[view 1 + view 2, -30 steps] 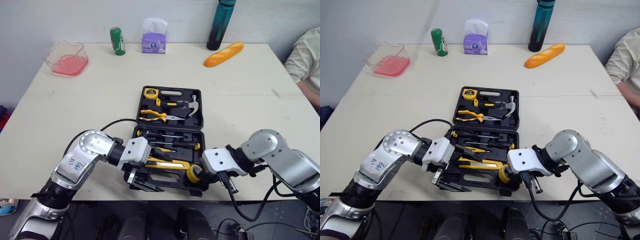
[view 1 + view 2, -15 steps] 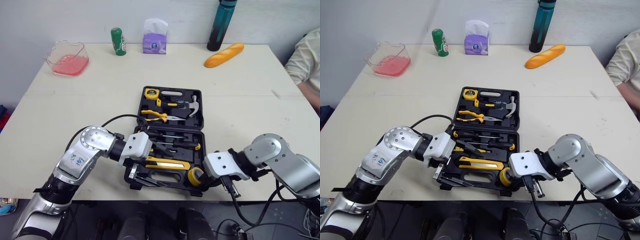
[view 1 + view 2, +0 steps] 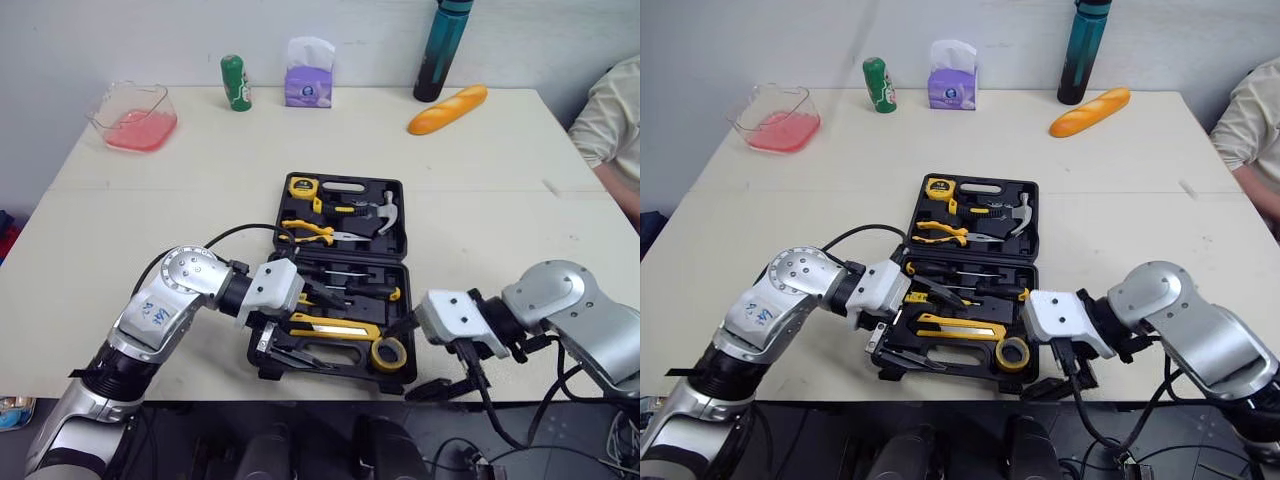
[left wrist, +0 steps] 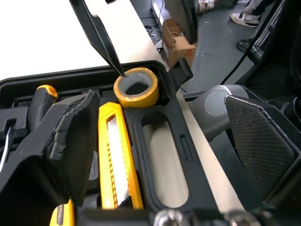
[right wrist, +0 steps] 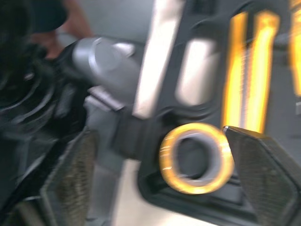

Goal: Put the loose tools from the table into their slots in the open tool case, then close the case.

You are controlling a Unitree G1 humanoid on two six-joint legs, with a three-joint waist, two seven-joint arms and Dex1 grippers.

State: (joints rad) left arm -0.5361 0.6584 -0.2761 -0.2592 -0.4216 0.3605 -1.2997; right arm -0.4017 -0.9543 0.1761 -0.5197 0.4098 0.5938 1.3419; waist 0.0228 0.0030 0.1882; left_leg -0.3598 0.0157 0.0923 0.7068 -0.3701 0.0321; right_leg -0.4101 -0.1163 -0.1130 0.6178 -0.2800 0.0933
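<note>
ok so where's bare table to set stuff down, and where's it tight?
Bare: table between pink container and tool case; between bread and case; strip between green can, tissue pack and case. Crowded: front edge, where left claw and right claw, both open, sit at the case's near half.

Silver arms [image 3: 165,305], white wrist blocks [image 3: 455,318], black cables [image 3: 240,232], black fingers [image 4: 73,136].

Container [image 3: 132,116]: clear plastic, pink contents, at the far left, well apart from the rest.
Green can [image 3: 236,82]: upright, at the back by the wall [image 3: 150,40].
Tissue pack [image 3: 308,72]: purple, white tissue standing out of its top, near the can.
Bottle [image 3: 441,50]: dark teal, tall, upright, at the back right.
Bread loaf [image 3: 447,108]: golden, lying flat, just beside the bottle's base.
Sleeve [image 3: 610,105]: a person's, pale fabric, at the right edge.
</note>
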